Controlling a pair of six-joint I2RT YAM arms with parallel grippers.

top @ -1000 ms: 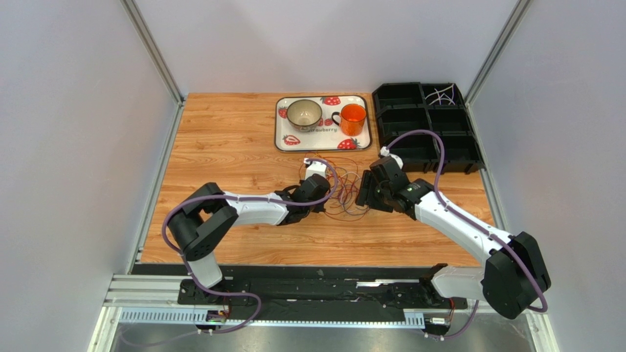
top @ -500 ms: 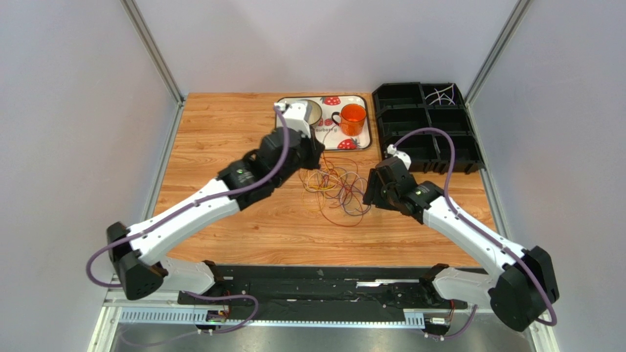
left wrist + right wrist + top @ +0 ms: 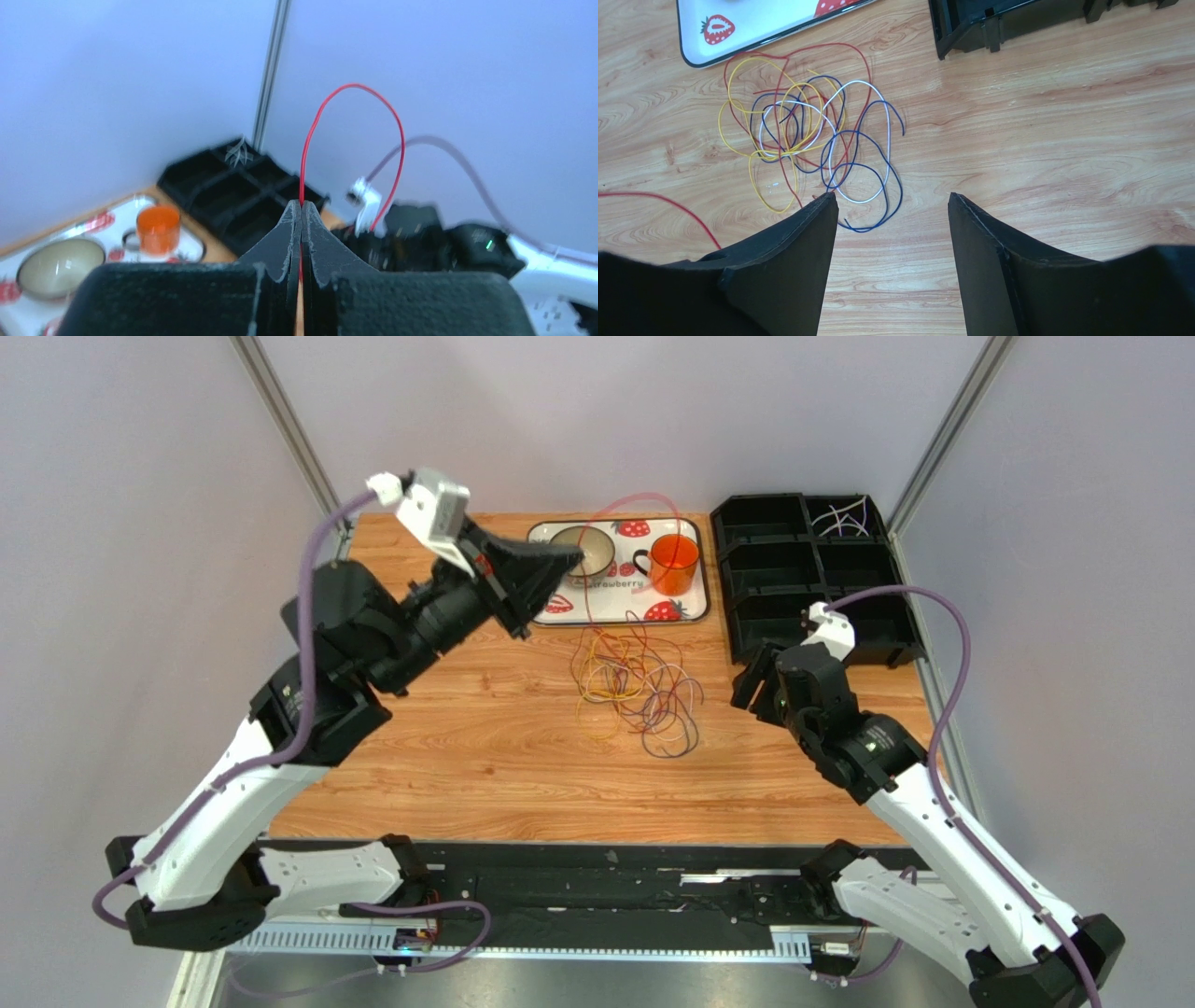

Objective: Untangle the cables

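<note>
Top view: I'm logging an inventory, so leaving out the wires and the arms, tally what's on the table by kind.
Bowl: 1
Orange mug: 1
Strawberry tray: 1
Black divided bin: 1
Total: 4

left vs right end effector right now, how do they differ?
1. The left end effector is shut, pinching a red cable that arcs above its fingers. The right end effector is open and holds nothing.
2. The left end effector sits high and points roughly level toward the far right corner. The right end effector points down at the table, just right of the cable pile.
Shared: both are black, two-fingered.
</note>
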